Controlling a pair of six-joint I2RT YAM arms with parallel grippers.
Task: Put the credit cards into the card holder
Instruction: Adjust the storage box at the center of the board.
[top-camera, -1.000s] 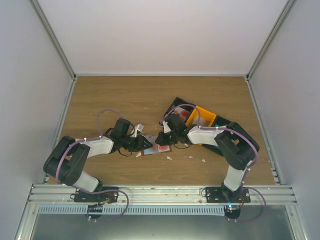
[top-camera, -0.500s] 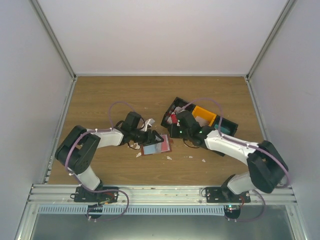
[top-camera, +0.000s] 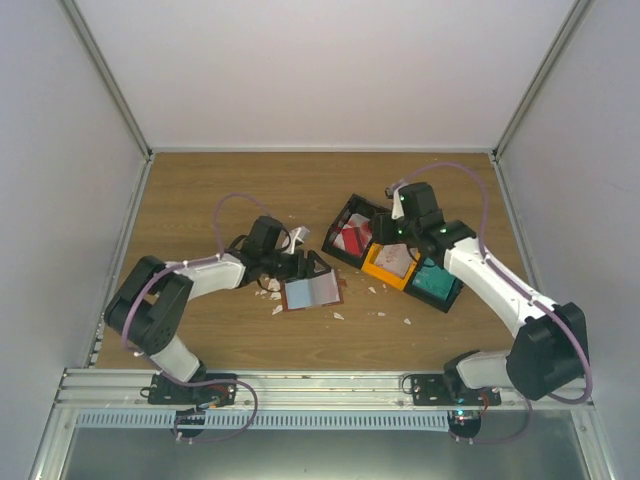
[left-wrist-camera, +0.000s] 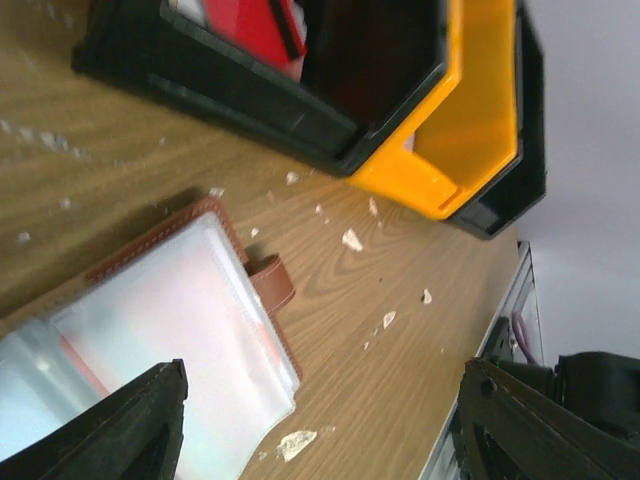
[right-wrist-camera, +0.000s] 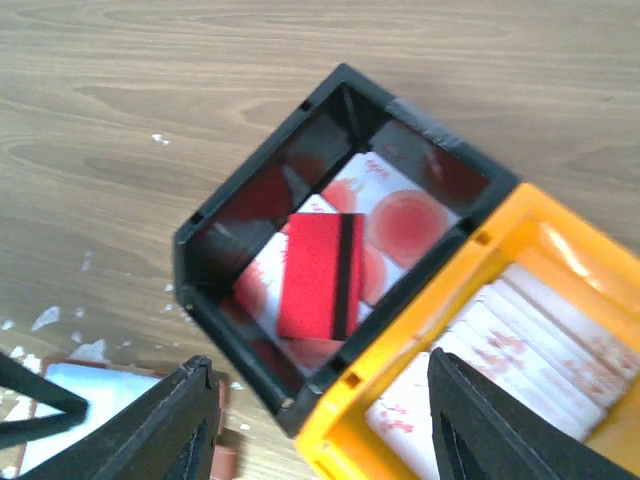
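Card holder (top-camera: 311, 292): reddish-brown leather with pale stitching, pale blue-grey clear pockets. Black bin (right-wrist-camera: 262, 158) holds a red card (right-wrist-camera: 320, 275) with one black stripe, on top of white cards (right-wrist-camera: 405, 215) printed with red circles. Orange-yellow bin (right-wrist-camera: 570, 225): pinkish-white cards (right-wrist-camera: 520, 340) with small red marks. Teal card (top-camera: 435, 282) in the third bin, also black. Table (top-camera: 220, 190): brown woodgrain. Scraps (left-wrist-camera: 352, 240): white.

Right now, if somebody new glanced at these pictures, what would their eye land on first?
Probably the bright orange plastic bin, right of centre between two black ones, and the red card with a black stripe lying in the black plastic bin beside it. Next, the reddish-brown leather card holder, lying open below the left hand.
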